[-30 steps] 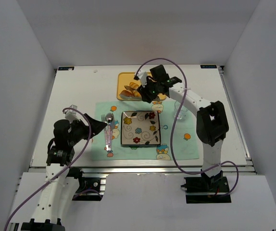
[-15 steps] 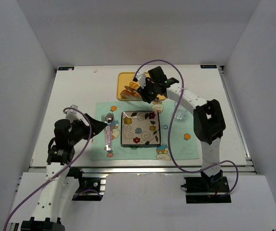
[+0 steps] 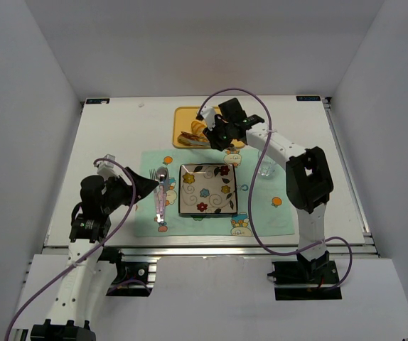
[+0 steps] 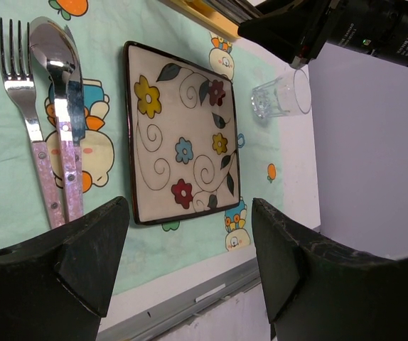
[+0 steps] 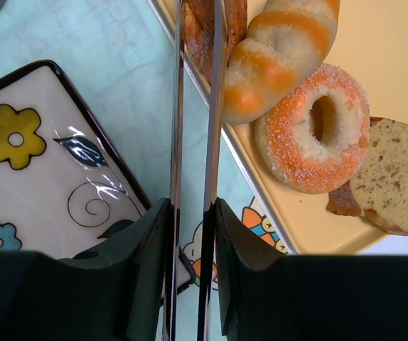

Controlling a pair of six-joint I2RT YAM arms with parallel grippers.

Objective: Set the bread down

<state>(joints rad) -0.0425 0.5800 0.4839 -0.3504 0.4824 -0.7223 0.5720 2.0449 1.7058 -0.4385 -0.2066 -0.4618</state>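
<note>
My right gripper (image 3: 215, 135) (image 5: 193, 206) is shut on metal tongs (image 5: 215, 106), held over the front edge of the yellow tray (image 3: 184, 114). The tongs' two arms run up to a brown-crusted bread (image 5: 234, 21) at the tray's edge and straddle its left part; its top is cut off by the frame. I cannot tell whether the tips grip it. The flowered square plate (image 3: 207, 188) (image 5: 47, 177) lies just in front of the tray. My left gripper (image 3: 143, 186) (image 4: 190, 206) is open and empty above the placemat's left side.
In the tray (image 5: 374, 42) lie a striped twisted roll (image 5: 278, 53), a sugared orange doughnut (image 5: 318, 128) and a speckled bread slice (image 5: 396, 181). A fork (image 4: 23, 92), spoon (image 4: 51, 57) and knife lie left of the plate (image 4: 147, 185). A glass (image 3: 266, 165) (image 4: 282, 96) stands right of it.
My right gripper with the tongs has shifted a little down over the tray. The left arm has not moved.
</note>
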